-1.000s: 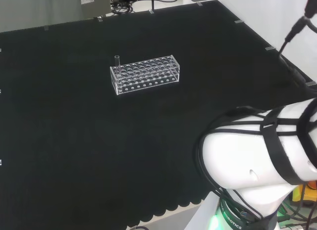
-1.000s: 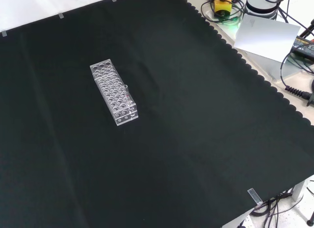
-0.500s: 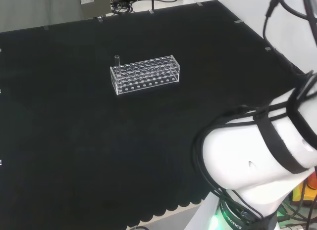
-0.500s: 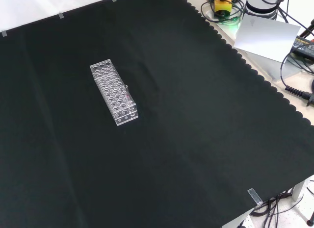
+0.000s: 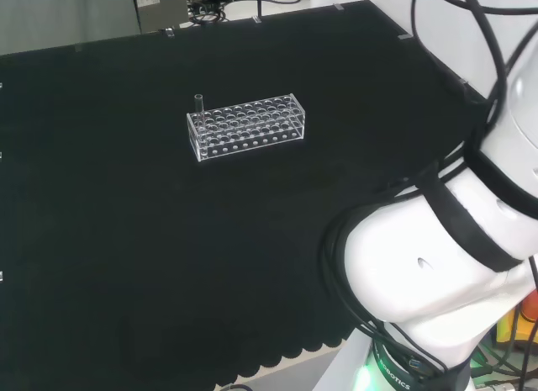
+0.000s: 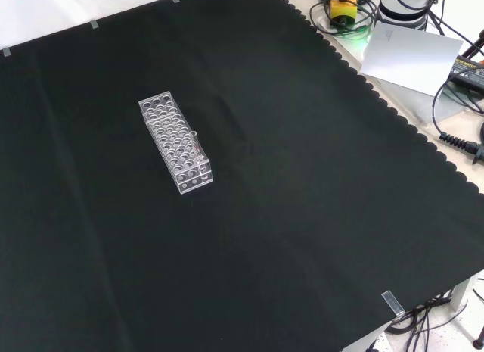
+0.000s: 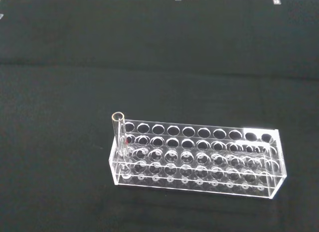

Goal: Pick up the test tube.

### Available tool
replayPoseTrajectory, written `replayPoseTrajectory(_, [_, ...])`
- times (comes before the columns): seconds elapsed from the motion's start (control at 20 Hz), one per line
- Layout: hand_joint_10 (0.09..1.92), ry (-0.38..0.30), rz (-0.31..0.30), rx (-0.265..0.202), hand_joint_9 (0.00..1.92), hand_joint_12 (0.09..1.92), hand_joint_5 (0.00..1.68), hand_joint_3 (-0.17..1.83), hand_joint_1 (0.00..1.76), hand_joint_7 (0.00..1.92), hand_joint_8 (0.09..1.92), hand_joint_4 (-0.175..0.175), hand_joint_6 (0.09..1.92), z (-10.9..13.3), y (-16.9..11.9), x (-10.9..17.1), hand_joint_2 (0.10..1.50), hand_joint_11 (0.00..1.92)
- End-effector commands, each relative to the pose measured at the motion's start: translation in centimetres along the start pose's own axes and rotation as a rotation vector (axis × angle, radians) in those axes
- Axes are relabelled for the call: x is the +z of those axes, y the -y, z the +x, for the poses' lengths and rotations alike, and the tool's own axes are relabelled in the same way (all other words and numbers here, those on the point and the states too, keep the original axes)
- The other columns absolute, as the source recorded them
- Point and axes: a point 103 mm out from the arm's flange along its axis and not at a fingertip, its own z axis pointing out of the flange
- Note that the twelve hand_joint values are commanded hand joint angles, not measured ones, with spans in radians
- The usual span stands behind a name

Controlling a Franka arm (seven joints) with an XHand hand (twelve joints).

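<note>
A clear test tube [image 7: 120,137] stands upright in a corner hole of a clear plastic rack [image 7: 199,159] with several rows of holes. In the head view the tube [image 5: 199,103] rises at the left end of the rack [image 5: 245,126] on the black cloth. In the front view the rack [image 6: 175,142] lies left of centre, with the tube [image 6: 194,143] near its closer end. The arm's white links [image 5: 437,256] fill the lower right of the head view, well away from the rack.
The black cloth [image 6: 302,216] spreads wide around the rack. Beyond its scalloped edge in the front view lie a white sheet [image 6: 412,60], cables [image 6: 454,125] and a yellow and red button box [image 6: 343,5].
The arm's links have risen and swung in the head view, its upper link now reaching the top right. The rack and the tube have stayed put.
</note>
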Motion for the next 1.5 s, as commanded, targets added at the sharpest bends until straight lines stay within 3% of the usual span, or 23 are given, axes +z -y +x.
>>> replayPoseTrajectory(0.05, [0.09, 0.042, 0.055, -0.048, 0.05, 0.92, 0.0, 0.19, 0.43, 0.09, 0.09, -0.01, 0.09, 1.3, -3.6, 2.1, 0.94, 0.0])
replayPoseTrajectory(0.6, [0.1, 0.1, 0.146, -0.081, 0.05, 0.92, 0.0, 0.19, 0.43, 0.09, 0.1, -0.01, 0.09, 2.5, -8.7, 6.6, 0.94, 0.0])
replayPoseTrajectory(0.85, [0.24, 0.115, 0.181, -0.102, 0.0, 0.93, 0.01, 0.17, 0.44, 0.01, 0.31, -0.011, 0.09, 3.0, -10.2, 8.8, 0.95, 0.0])
replayPoseTrajectory(1.5, [0.34, 0.146, 0.254, -0.145, 0.0, 0.96, 0.05, 0.16, 0.47, 0.0, 0.44, -0.019, 0.09, 3.9, -12.8, 14.7, 0.95, 0.0])
